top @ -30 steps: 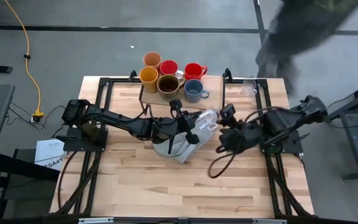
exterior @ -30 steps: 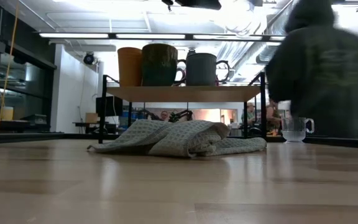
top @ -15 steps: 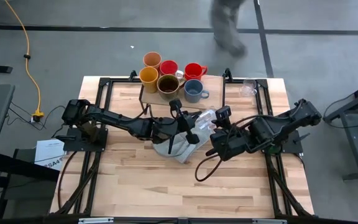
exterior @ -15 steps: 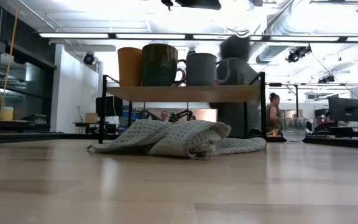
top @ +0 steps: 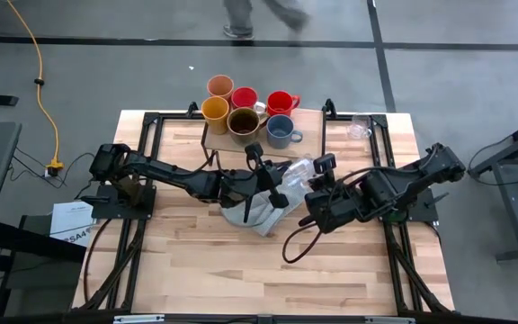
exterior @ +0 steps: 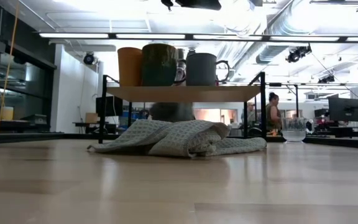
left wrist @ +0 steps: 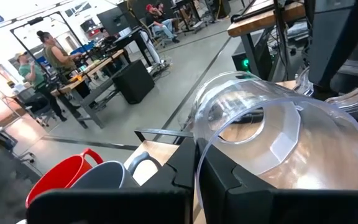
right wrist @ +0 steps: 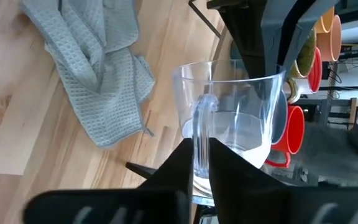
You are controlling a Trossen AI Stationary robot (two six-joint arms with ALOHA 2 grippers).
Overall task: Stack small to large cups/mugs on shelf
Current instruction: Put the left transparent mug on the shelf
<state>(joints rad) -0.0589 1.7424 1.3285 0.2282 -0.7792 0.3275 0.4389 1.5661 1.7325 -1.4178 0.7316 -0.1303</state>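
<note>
You have six opaque mugs at the shelf [top: 308,118]: a peach tumbler [top: 219,86], yellow mug [top: 215,110], brown mug [top: 243,121], two red mugs [top: 244,97] [top: 280,103], and a grey-blue mug [top: 280,131]. There are two clear glass cups: one [top: 298,171] mid-worktop, pinched at its rim by your left gripper [left wrist: 194,168] while your right gripper [right wrist: 199,163] presses on its handle; the other [top: 360,126] stands far right. One grey cloth [top: 257,212] lies beneath.
</note>
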